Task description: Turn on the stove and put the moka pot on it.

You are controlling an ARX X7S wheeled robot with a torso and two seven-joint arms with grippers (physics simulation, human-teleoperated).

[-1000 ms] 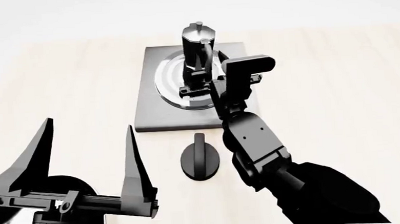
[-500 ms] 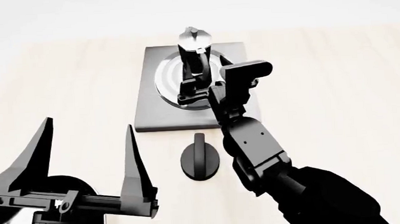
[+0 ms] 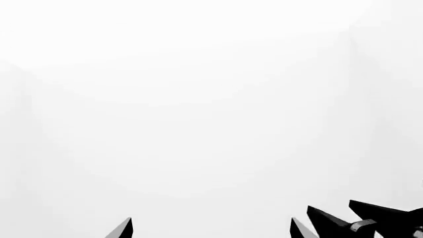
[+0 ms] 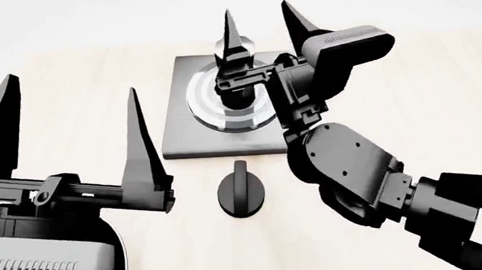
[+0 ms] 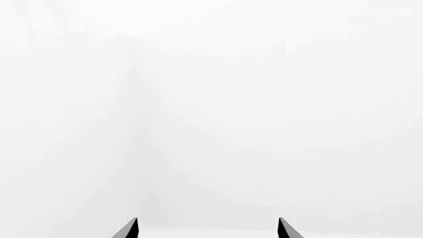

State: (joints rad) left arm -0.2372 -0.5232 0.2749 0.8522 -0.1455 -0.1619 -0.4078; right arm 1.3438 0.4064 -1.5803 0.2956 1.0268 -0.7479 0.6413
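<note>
Both sets of jaws stand spread apart and hold nothing. We see the right gripper [image 4: 262, 24] with its two pointed fingers aimed upward, raised above the stove [image 4: 183, 135]; one finger [image 4: 230, 33] crosses in front of the pot as the head camera sees it, so whether it touches the pot we cannot tell. The right wrist view shows only two fingertips against blank white, nothing between them. The left gripper [image 4: 67, 128] hangs well to the near-left of the stove, fingers up and wide, empty; the left wrist view gives white, finger tips and a black thing with a shiny metal part at the lower right.

The moka pot [image 4: 237, 92] stands upright on the burner rings [image 4: 207, 106] of the stove, near the middle of the plate, partly hidden by the right gripper's linkage. So we judge the placing done or nearly so.

The knob [image 4: 241, 192] sits on the wooden table [image 4: 89, 81] just in front of the stove, ridge pointing toward the plate. Whether it has been turned we cannot tell.

Handling notes: we judge the pot stiff, metal, fairly light, smooth and a little slippery at the silver lid. Its narrow waist or side handle looks the best hold; a tall thing on raised rings could tip if nudged.
</note>
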